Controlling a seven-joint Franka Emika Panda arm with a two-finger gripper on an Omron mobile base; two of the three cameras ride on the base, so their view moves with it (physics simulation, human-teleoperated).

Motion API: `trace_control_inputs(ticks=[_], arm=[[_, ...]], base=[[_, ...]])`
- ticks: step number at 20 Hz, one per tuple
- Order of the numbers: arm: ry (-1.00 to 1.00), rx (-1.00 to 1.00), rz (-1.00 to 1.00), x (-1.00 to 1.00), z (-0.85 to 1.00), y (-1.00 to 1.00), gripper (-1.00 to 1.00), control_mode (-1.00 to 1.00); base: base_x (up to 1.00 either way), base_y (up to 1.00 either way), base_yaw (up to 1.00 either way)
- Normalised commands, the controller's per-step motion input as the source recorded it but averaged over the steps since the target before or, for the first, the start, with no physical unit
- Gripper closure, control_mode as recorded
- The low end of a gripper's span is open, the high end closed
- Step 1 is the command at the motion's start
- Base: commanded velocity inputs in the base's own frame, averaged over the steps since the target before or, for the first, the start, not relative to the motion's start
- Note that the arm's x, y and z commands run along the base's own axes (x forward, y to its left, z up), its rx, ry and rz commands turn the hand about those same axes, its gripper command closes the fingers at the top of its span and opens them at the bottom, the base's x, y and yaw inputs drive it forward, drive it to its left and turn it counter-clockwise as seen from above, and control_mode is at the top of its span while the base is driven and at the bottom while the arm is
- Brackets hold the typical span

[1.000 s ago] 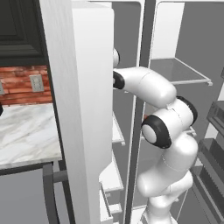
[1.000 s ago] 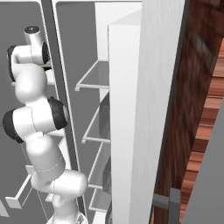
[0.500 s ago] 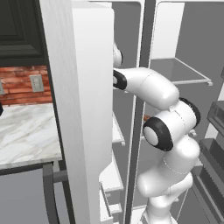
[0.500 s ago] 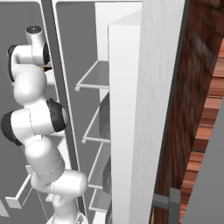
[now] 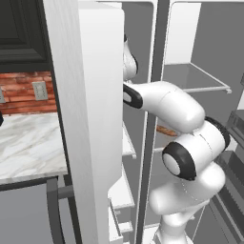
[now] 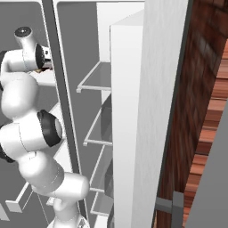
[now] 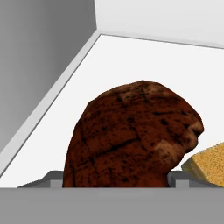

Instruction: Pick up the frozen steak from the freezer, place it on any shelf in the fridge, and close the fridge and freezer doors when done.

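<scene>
The arm's elbow is dropping and its forearm is drawing back out of the freezer [image 5: 128,143]. The steak [image 7: 131,135] is seen against the freezer's white shelf, between the fingertips [image 7: 52,178], beside a yellow item [image 7: 208,164]. Whether the gripper is gripping, I cannot tell.

A kitchen: open fridge [image 5: 190,86] shelves, marble counter [image 5: 26,147], brick backsplash [image 5: 21,90], dark cabinet [image 5: 21,33].

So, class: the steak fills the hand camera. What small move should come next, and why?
Probably make sure of the grip, then draw the steak out of the freezer: whether it is gripped, I cannot tell, but it is between the two fingertips against the white freezer shelf, with a yellow item beside it.
</scene>
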Motion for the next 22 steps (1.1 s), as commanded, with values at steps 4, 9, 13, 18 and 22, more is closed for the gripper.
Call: trace_control_inputs(ticks=[4,9,13,18,22], arm=[[-0.13,0.03,-0.11,-0.42,0.36,-0.19,1.00,-1.00],[-0.08,0.05,-0.07,-0.67,0.24,-0.22,1.00,-1.00],[-0.04,0.09,-0.07,-0.73,0.28,-0.41,1.00,-1.00],[-0.03,0.06,-0.04,-0.88,0.14,-0.28,1.00,-1.00],[-0.03,0.02,-0.03,-1.00,0.06,-0.09,1.00,-1.00]], base=[[0.00,0.00,0.00],[0.00,0.00,0.00],[0.00,0.00,0.00],[0.00,0.00,0.00],[0.00,0.00,0.00]])
